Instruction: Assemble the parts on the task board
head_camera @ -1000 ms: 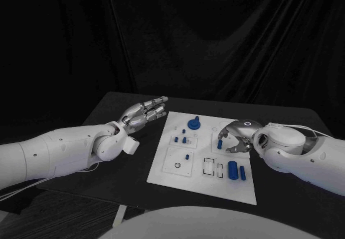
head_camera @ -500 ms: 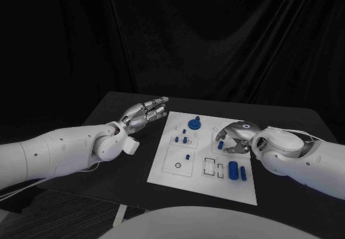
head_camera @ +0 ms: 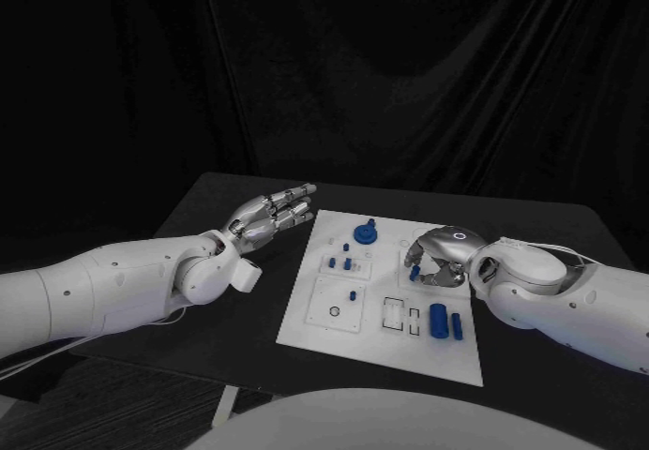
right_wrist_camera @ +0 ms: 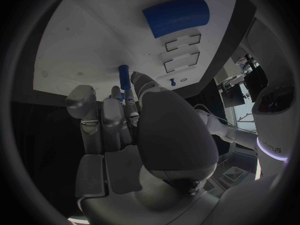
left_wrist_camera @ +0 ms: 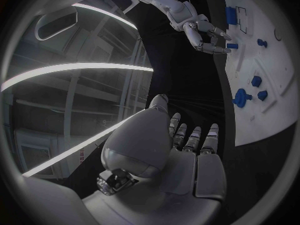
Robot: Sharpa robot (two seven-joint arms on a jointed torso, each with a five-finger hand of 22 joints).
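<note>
Two hands. Right hand [head_camera: 440, 255], frame right of centre, curled over the task board [head_camera: 383, 337], closing around a small blue peg [right_wrist_camera: 125, 76] at its fingertips. Left hand [head_camera: 272, 215], upper left of board, fingers extended together, holding nothing, beside the board's far-left corner.

A lab or studio; black curtains [head_camera: 406, 84] behind the black table [head_camera: 217, 202]; ceiling strip lights [left_wrist_camera: 69, 72].

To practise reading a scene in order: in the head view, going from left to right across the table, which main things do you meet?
left hand → large blue knobbed part → right hand
</note>
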